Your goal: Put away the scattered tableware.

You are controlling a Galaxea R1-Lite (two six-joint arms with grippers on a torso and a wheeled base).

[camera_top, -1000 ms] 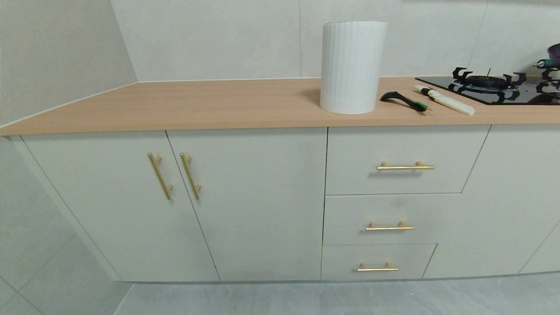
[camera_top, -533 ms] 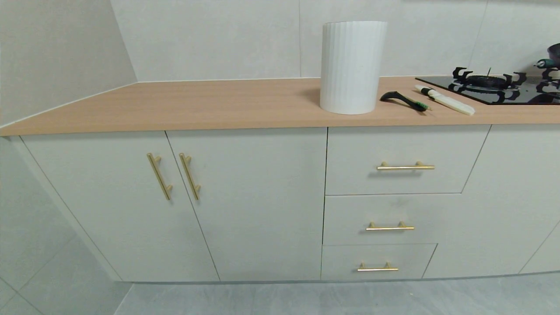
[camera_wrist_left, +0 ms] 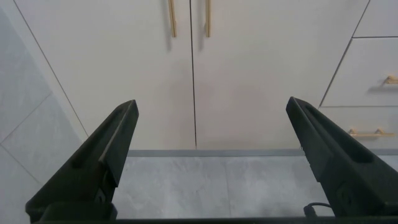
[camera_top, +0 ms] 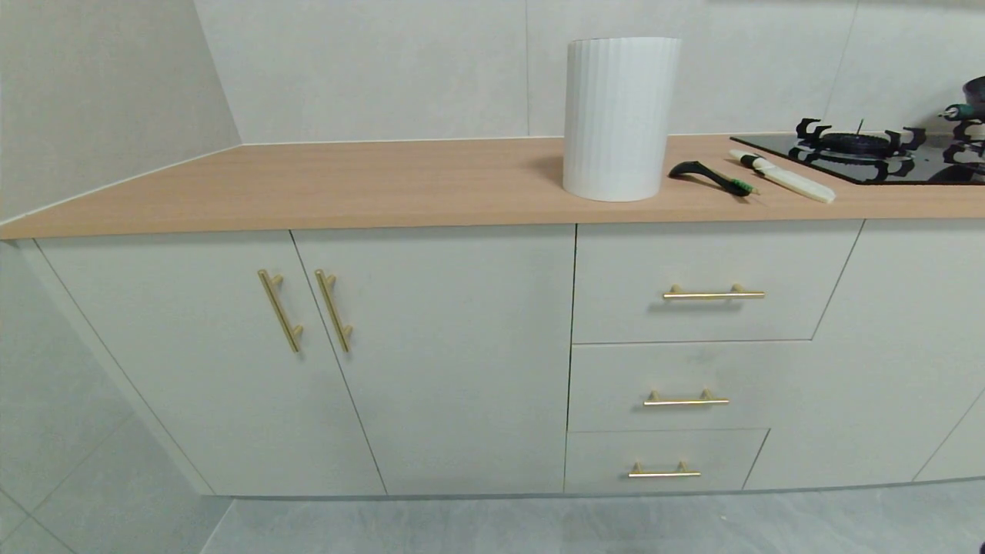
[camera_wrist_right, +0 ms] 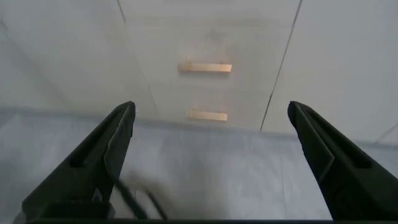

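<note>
On the wooden bench [camera_top: 346, 185], a black-handled utensil [camera_top: 712, 178] and a cream utensil [camera_top: 781, 176] lie just beside each other, between the tall white ribbed canister [camera_top: 622, 119] and the black hob [camera_top: 862, 150]. The left pincer [camera_wrist_left: 211, 109] hangs low before the cupboard doors [camera_wrist_left: 249, 62], its jaws wide apart with nothing between them. The right pincer [camera_wrist_right: 211, 109] sits low before the lower drawers [camera_wrist_right: 205, 37], its jaws also wide apart and empty, with the grey floor [camera_top: 539, 523] beneath both.
</note>
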